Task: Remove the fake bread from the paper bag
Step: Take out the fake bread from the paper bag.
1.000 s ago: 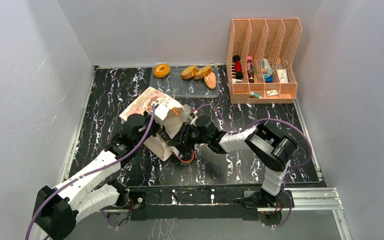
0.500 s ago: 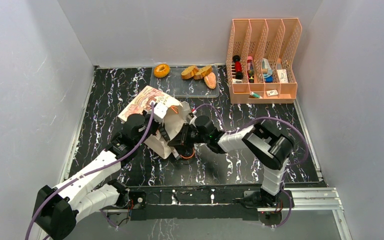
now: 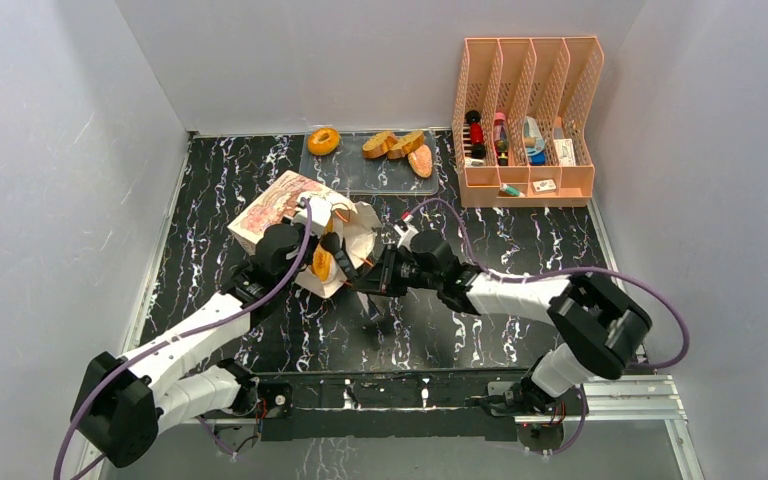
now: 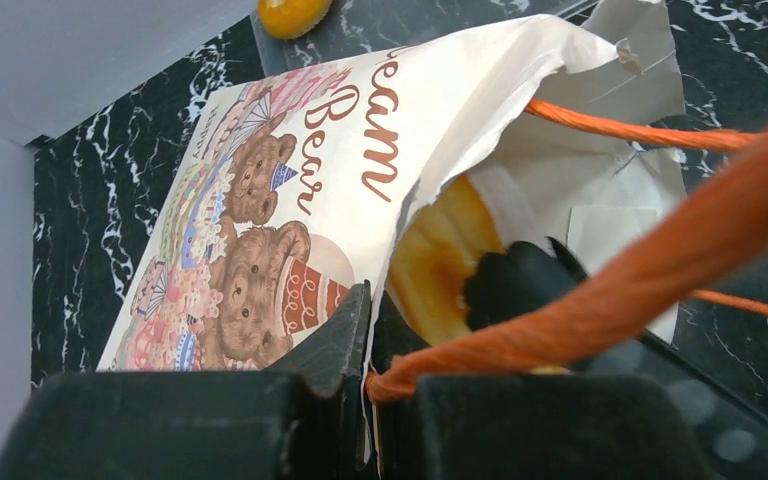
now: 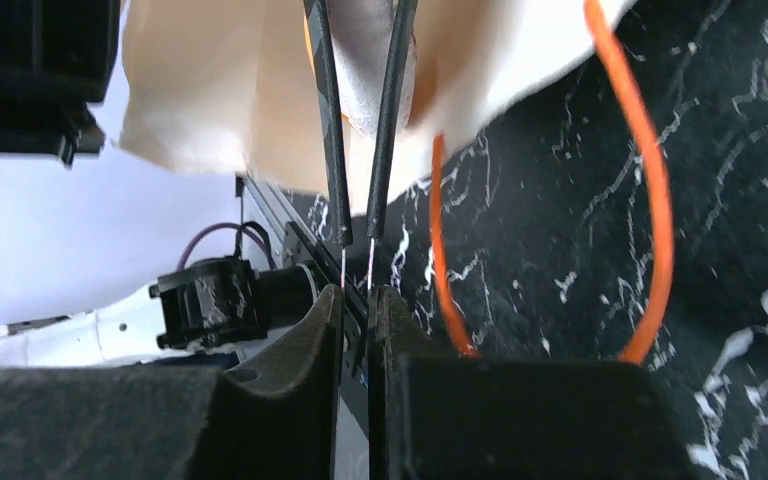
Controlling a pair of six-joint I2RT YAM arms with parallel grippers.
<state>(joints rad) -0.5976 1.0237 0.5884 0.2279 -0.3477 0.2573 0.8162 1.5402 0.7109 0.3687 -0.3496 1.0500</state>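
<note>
The paper bag point(image 3: 278, 205) hangs tilted above the black marble table, its bear picture point(image 4: 260, 200) facing up and its mouth toward the right arm. My left gripper point(image 3: 326, 236) point(image 4: 370, 335) is shut on the bag's rim by the orange cord handle point(image 4: 660, 250). A golden piece of fake bread point(image 3: 321, 263) point(image 4: 438, 262) shows in the mouth. My right gripper point(image 3: 346, 272) point(image 5: 357, 292) has its jaws drawn to a thin slit, and it holds black tongs that grip that piece. The other handle loop point(image 5: 650, 200) dangles under the bag point(image 5: 210, 90).
At the back, a clear tray point(image 3: 360, 178) carries a ring doughnut point(image 3: 323, 140) and brown slices point(image 3: 396, 146). A pink file rack point(image 3: 525, 120) with small items stands back right. Grey walls enclose three sides, and a metal rail point(image 3: 600, 395) runs along the near edge.
The right gripper has closed. The bag has tipped in the left gripper. The golden piece now shows at the mouth. The right arm's elbow has swung out to the right.
</note>
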